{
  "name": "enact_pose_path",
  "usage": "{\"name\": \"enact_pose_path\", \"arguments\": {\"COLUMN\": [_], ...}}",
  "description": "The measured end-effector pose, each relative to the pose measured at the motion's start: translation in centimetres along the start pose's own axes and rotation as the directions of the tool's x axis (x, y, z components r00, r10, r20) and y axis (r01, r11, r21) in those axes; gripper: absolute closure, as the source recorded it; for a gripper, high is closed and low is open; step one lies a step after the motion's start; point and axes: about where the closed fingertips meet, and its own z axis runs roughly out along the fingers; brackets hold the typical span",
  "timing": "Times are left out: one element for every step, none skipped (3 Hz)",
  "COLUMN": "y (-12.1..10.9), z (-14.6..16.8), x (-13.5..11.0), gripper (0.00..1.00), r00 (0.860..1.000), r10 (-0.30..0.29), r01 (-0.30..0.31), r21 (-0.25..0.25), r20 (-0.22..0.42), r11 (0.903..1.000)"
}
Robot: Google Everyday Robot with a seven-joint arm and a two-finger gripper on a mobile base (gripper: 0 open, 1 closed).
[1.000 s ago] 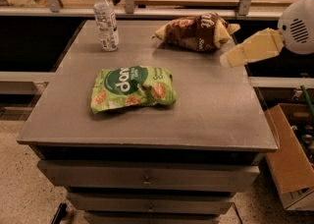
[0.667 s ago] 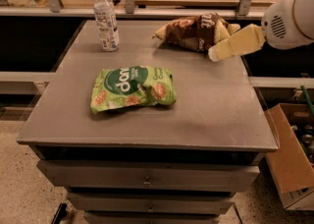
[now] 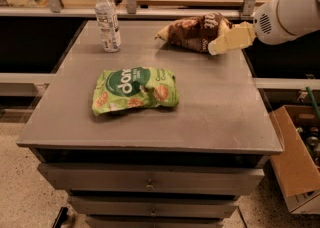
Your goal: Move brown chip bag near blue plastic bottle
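1. Pincer (image 3: 220,45) reaches in from the right over the far right part of the table (image 3: 220,107). Its pale tip is at the right end of the brown chip bag (image 3: 192,33). It looks to be touching the bag's edge, though this angle does not settle it. I cannot tell how far open it is, or whether it has hold of anything.
2. Step in hand (judgement): getting a grip on the bag. The carry is not yet begun.
3. To do it well:
   - Take the bag by its crimped end or a raised fold, since the puffed middle will likely slip.
   - Close gently and lift clear of the table rather than dragging.
   - Travel left along the far side, clear of the green chip bag (image 3: 135,89) lying mid-table.
   - Set down just short of the blue plastic bottle (image 3: 108,19). It stands upright near the far left corner and looks light enough to tip over.
4. Bag appearance: crinkled dark brown, white lettering, pale yellow ends, orange-tan picture patches. It lies flat at the far right of the table, well apart from the bottle.
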Motion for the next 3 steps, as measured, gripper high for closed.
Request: {"name": "enact_pose_path", "arguments": {"y": [-2.3,-4.2,-4.9], "z": [2.0,3.9,5.8], "x": [-0.7,-1.8,-3.1], "gripper": [0.0,0.0,0.0], "r00": [1.0,1.0,1.0], "r10": [0.011,0.0,-0.004], "r01": [-0.011,0.0,0.002], "r21": [0.027,0.056,0.084], "r20": [0.0,0.0,0.02], "r11": [0.9996,0.9984,0.9965]}}
